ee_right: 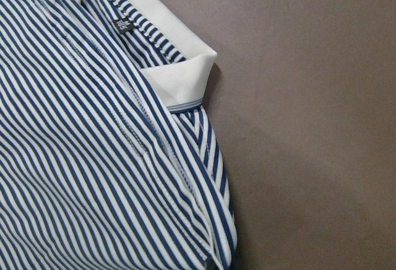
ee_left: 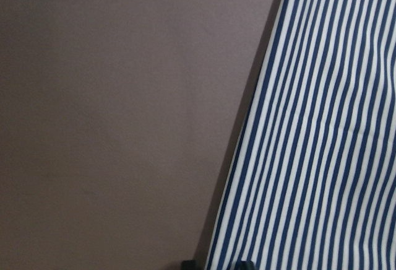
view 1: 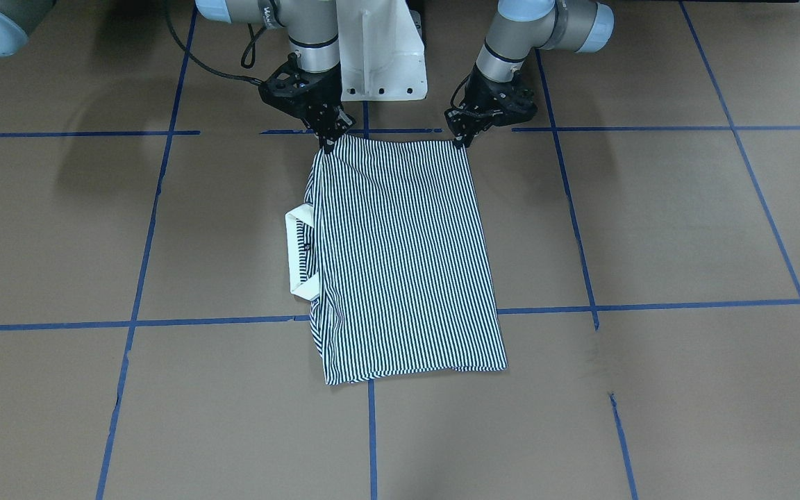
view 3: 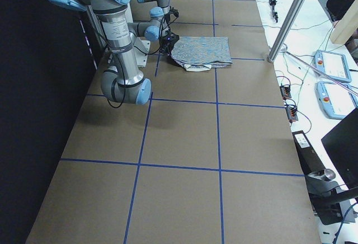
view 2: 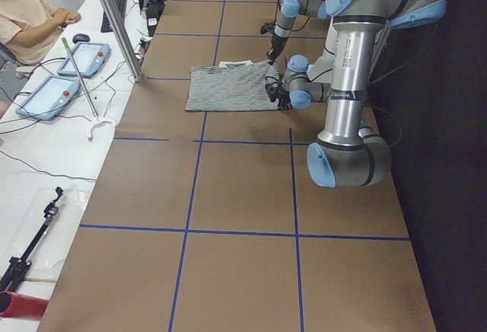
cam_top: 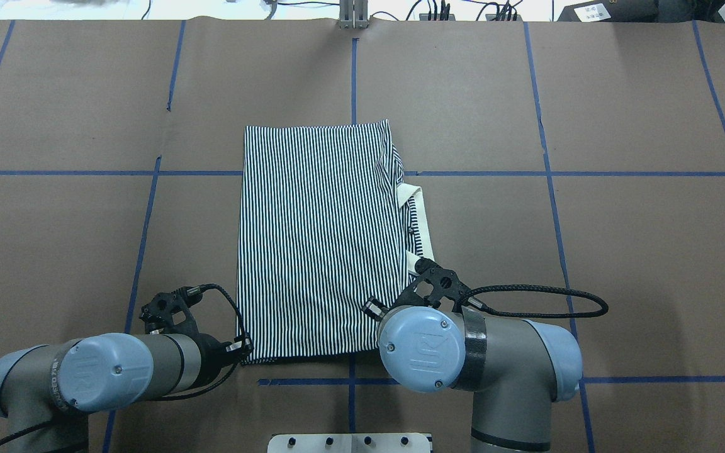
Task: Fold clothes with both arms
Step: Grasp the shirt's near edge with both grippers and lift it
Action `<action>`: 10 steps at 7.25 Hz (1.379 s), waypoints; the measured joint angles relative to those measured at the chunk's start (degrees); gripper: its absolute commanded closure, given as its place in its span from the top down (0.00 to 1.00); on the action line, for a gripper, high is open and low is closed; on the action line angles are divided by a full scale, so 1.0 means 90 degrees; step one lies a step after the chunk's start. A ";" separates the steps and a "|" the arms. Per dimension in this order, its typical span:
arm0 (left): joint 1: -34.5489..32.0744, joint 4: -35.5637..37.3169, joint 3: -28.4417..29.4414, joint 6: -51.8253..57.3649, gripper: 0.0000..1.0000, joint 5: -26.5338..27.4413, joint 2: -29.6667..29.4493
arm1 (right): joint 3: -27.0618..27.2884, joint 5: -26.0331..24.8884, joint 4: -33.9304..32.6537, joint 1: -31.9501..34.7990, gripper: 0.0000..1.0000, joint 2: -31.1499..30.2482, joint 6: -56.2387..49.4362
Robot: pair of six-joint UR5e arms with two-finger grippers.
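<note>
The striped polo shirt lies folded into a long rectangle on the brown table, and also shows in the overhead view. Its cream collar sticks out on my right side and shows in the right wrist view. My left gripper is closing on the near left corner of the shirt. My right gripper is pinched on the near right corner; in the overhead view its fingertips are hidden under the wrist. The near edge runs between them, just off the table.
The white pedestal base stands right behind the shirt's near edge. Blue tape lines grid the brown table. A metal post, tablets and a seated operator are beyond the table's far side.
</note>
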 measured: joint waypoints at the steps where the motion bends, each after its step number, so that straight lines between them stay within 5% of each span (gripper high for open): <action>1: 0.0012 0.0000 0.0001 0.0001 0.00 0.0000 0.0000 | -0.0004 -0.0002 0.0000 0.0001 0.00 -0.0001 -0.0002; 4: -0.0003 0.0052 -0.0327 0.0003 0.00 -0.0008 0.0005 | 0.0071 -0.0006 -0.0006 0.0014 0.00 -0.0060 -0.0008; 7: -0.0126 0.0849 -0.1439 0.0020 0.00 -0.0051 -0.0137 | 0.0986 -0.0103 -0.0199 -0.0022 0.00 -0.0539 0.0013; 10: -0.1426 0.1135 -0.1140 0.0626 0.00 -0.0292 -0.0964 | 0.0747 -0.0075 -0.0271 0.0847 0.00 0.0020 -0.0291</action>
